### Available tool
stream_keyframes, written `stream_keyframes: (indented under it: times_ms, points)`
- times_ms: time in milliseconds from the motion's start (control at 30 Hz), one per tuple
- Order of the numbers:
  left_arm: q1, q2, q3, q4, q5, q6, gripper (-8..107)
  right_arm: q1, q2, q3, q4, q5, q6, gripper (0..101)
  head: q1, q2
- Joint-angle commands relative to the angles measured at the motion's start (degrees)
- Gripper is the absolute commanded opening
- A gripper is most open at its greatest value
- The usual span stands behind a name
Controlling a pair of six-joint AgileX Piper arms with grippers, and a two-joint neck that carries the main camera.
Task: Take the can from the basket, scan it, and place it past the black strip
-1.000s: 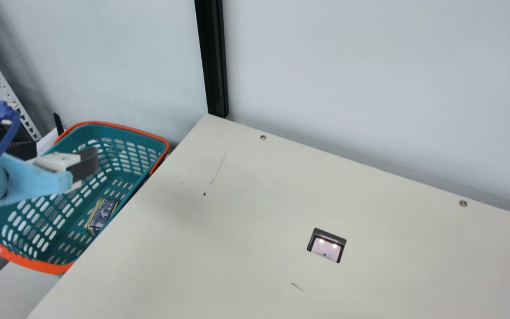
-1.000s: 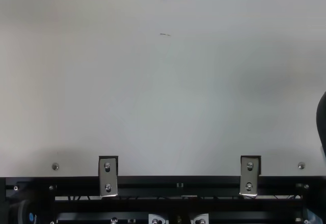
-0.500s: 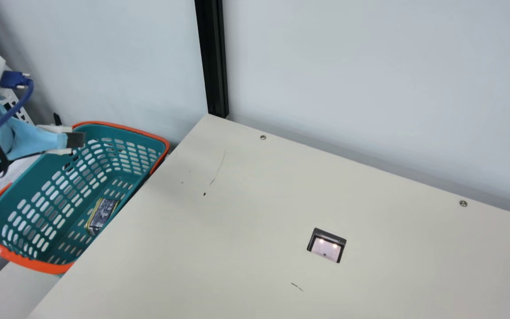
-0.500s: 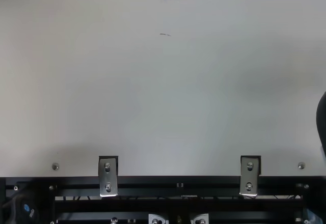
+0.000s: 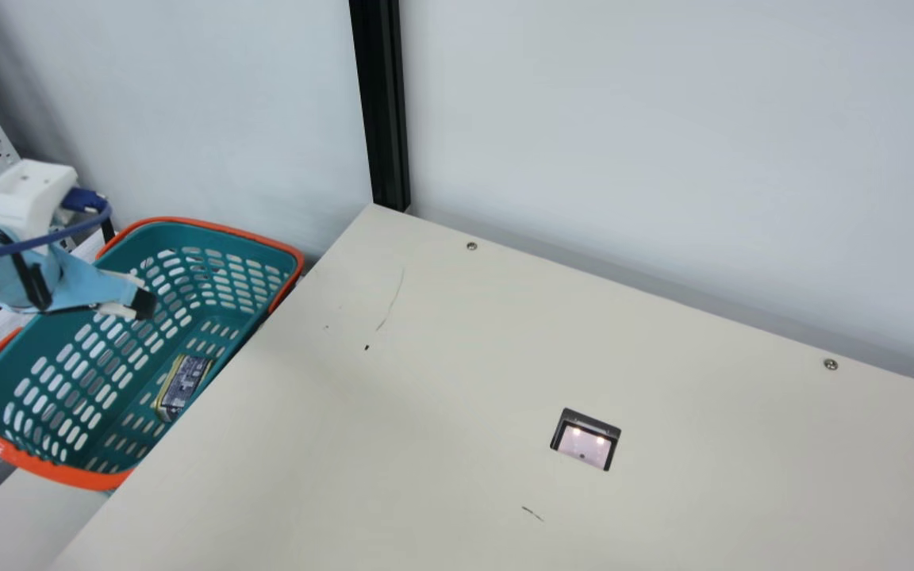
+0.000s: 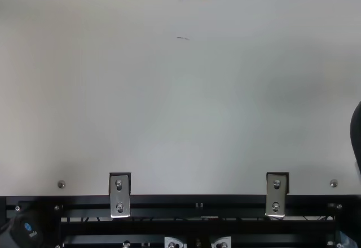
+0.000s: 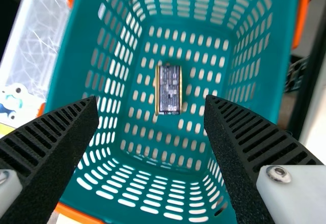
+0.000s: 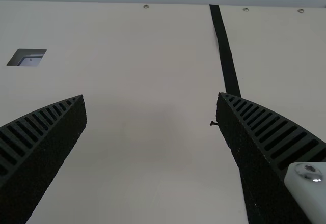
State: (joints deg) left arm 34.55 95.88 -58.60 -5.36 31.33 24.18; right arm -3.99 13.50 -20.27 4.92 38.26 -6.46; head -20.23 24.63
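My left gripper (image 5: pixel 144 304) hangs over the basket (image 5: pixel 68 476) in the main view, above the dark can with gold edges (image 5: pixel 182 386) lying on the basket's floor. In the left wrist view the left gripper (image 7: pixel 152 104) is wide open, and the can (image 7: pixel 168 89) lies lower down between its fingers, untouched. Over the table, my right gripper (image 8: pixel 152 99) stands open with nothing in it. The black strip (image 8: pixel 226 56) runs across the table behind its one finger. The scanner window (image 5: pixel 585 441) is set into the tabletop.
The cream table (image 5: pixel 425 381) has its edge right beside the basket, partly overlapping it in the main view. A black post (image 5: pixel 382 103) rises at the table's far corner, against the pale wall. Metal brackets (image 6: pixel 119 194) line the near edge.
My left arm has pulled back from its place nearer the camera, and its gripper has then dropped and tilted downward over the basket. The can and the basket have stayed put.
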Motion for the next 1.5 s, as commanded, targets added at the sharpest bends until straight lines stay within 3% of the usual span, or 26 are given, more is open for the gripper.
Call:
stream_keyframes:
  times_ms: [0, 567, 967, 1467]
  points:
    - [-0.22, 4.03, -0.53, 1.65, -0.32, -1.10, 90, 0.00, 0.00, 0.00, 0.00, 0.00, 0.00, 101, -2.29, 1.14]
    - [-2.93, 22.10, -7.15, 10.97, -3.70, -12.13, 90, 0.00, 0.00, 0.00, 0.00, 0.00, 0.00, 101, -2.29, 1.14]
    - [-5.09, 31.04, -12.31, 11.22, -6.64, -19.68, 90, 0.00, 0.00, 0.00, 0.00, 0.00, 0.00, 101, -2.29, 1.14]
    - [-4.96, 38.78, -14.62, 11.39, -10.31, -20.69, 90, 0.00, 0.00, 0.00, 0.00, 0.00, 0.00, 101, -2.29, 1.14]
